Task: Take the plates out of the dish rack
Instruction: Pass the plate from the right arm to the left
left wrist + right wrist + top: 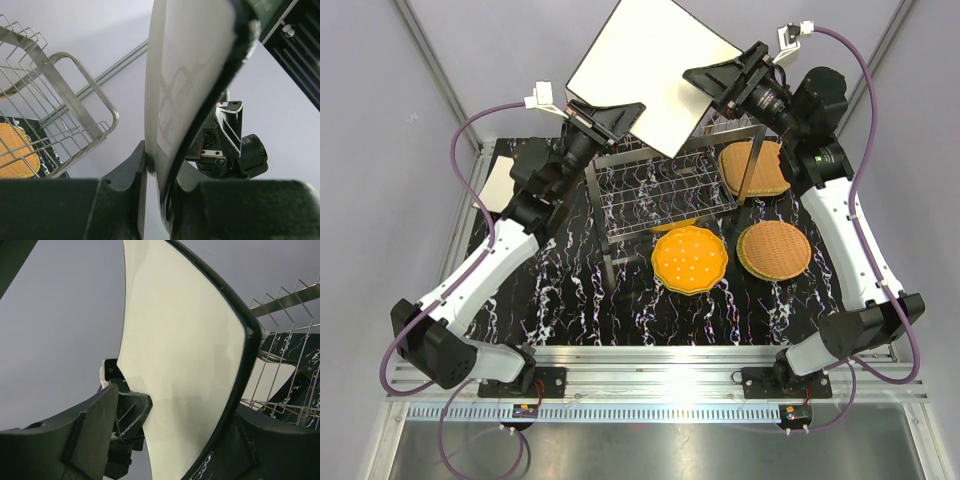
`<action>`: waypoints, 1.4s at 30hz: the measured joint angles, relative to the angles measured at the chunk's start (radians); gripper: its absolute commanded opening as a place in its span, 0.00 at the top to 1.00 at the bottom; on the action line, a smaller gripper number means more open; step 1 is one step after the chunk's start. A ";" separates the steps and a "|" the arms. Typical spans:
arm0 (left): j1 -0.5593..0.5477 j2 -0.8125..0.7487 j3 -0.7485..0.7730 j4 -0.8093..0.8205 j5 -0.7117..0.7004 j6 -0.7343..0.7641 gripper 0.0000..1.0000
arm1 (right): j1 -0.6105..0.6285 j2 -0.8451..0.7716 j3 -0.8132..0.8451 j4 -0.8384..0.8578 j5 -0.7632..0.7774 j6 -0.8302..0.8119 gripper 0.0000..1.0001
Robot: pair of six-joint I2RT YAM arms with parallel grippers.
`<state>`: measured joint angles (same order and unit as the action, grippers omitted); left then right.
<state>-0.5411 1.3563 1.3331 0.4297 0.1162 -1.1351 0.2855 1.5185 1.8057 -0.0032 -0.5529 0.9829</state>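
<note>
A large square cream plate point(655, 75) with a dark rim hangs tilted above the back of the steel wire dish rack point(660, 190). My left gripper point(625, 118) is shut on its lower left corner. In the left wrist view the plate point(185, 75) stands edge-on between the closed fingers of the left gripper point(157, 165). My right gripper point(708, 82) straddles the plate's right edge with its jaws open. In the right wrist view a gap shows between one finger point(90, 425) and the plate point(185, 355).
An orange scalloped plate point(690, 258) lies on the black marbled table in front of the rack. One tan woven plate point(773, 249) lies to its right and another point(752, 168) behind it. A cream object point(498, 180) sits at the table's left edge.
</note>
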 measured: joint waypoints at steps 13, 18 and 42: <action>0.011 -0.017 0.002 -0.032 0.018 0.031 1.00 | 0.000 -0.012 0.000 -0.011 -0.008 -0.007 0.09; 0.033 -0.021 0.002 -0.031 0.036 0.002 1.00 | 0.000 -0.017 0.000 -0.009 -0.008 -0.017 0.09; 0.143 -0.077 -0.037 -0.019 0.032 -0.064 1.00 | 0.000 -0.059 0.000 0.052 -0.018 -0.061 0.09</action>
<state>-0.3981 1.2797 1.2964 0.4103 0.1486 -1.1988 0.2855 1.4593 1.8061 0.0490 -0.5705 0.9222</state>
